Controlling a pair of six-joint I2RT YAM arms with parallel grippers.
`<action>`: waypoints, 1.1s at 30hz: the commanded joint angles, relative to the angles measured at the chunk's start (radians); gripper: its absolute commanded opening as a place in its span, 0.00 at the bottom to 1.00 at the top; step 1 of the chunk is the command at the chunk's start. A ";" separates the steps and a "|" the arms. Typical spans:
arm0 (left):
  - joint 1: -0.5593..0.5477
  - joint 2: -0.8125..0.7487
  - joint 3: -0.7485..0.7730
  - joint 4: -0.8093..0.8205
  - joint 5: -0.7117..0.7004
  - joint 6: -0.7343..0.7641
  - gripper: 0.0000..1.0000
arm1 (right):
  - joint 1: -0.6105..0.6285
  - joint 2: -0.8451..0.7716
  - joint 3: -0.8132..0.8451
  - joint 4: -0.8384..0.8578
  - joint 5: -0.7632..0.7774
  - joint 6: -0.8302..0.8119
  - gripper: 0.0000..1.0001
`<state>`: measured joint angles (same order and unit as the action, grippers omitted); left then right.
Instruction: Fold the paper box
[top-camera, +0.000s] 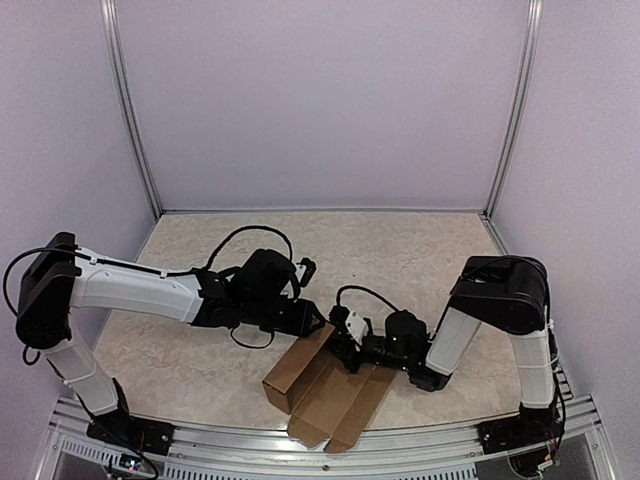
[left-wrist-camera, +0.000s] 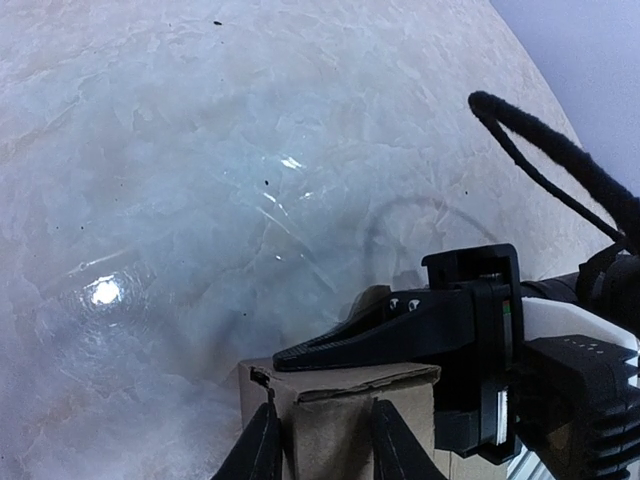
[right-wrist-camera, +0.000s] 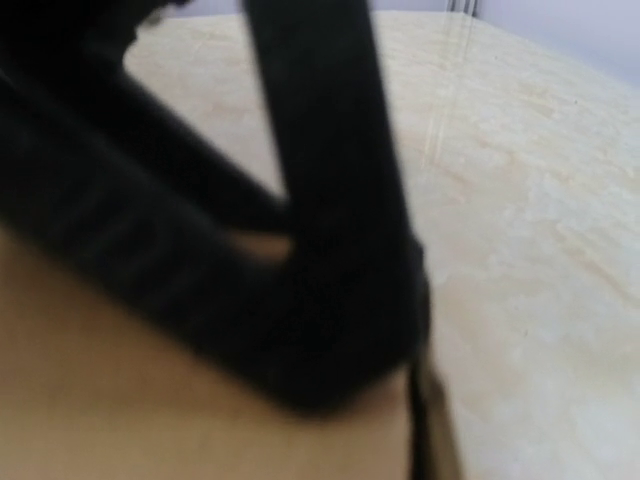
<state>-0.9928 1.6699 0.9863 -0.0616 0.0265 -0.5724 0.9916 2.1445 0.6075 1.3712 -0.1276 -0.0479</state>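
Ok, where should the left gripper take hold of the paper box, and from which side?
Probably the thin top edge of the paper box at its far end, under the left gripper. Come from above, one finger either side: that panel stands upright, while the body looks too wide. The right gripper is at its right side.

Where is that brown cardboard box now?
Overhead view: the paper box lies on the table, near-edge centre, the left pincer and right pincer at its far end.

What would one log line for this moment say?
paper box: partly folded | left gripper: fingers at its far end, grip unclear | right gripper: at same end, grip unclear
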 joint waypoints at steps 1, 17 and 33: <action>-0.007 0.024 0.014 -0.043 -0.008 0.013 0.29 | -0.008 -0.002 0.029 0.229 0.007 -0.007 0.23; -0.006 0.034 0.017 -0.047 -0.005 0.014 0.27 | -0.008 0.021 0.043 0.229 0.011 -0.020 0.00; 0.067 0.018 -0.090 0.067 0.089 -0.056 0.45 | -0.004 0.032 0.039 0.229 0.025 -0.011 0.00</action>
<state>-0.9573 1.6787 0.9524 -0.0063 0.0723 -0.5999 0.9871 2.1452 0.6434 1.3571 -0.1112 -0.0467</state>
